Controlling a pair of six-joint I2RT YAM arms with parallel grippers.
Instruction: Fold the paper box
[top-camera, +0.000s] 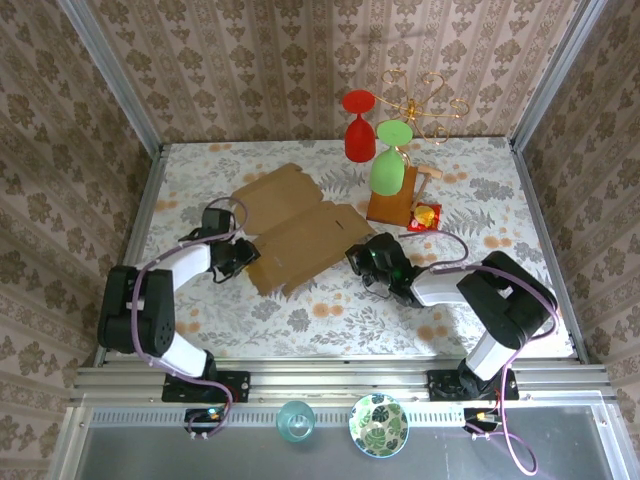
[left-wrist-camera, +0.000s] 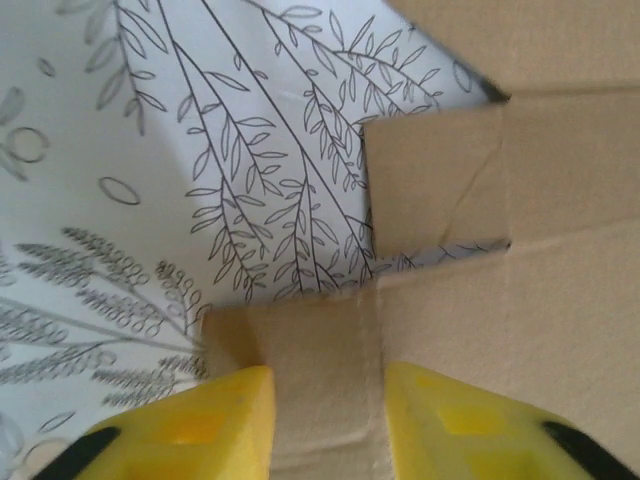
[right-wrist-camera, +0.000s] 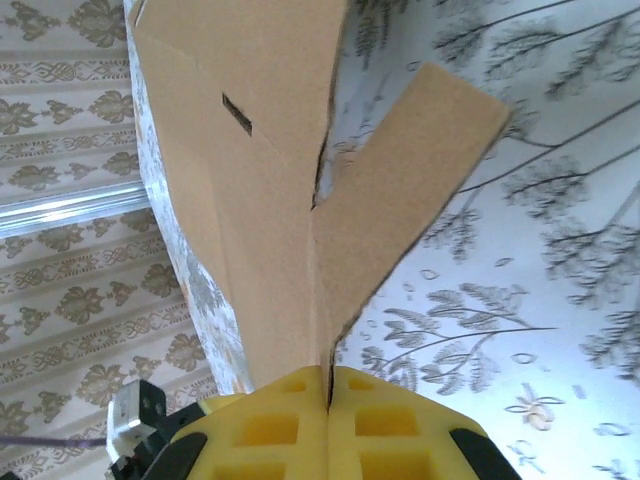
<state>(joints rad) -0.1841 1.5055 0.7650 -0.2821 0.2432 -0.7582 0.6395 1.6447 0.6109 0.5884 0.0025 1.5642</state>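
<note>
Right hand (right-wrist-camera: 328, 388) pinching paper box (top-camera: 300, 232) edge; left hand (left-wrist-camera: 328, 405) spread over flap (left-wrist-camera: 320, 335); open table (top-camera: 300, 322) nearside.

Beige damask wallpaper (top-camera: 300, 70) covers the three walls of a small enclosure, which meet at pale metal posts (top-camera: 108, 70) in the corners. The tabletop (top-camera: 300, 320) wears a white cloth printed with grey fronds and orange blossoms. A ribbed aluminium rail (top-camera: 330, 378) runs along its near edge, under soft, even light.
</note>
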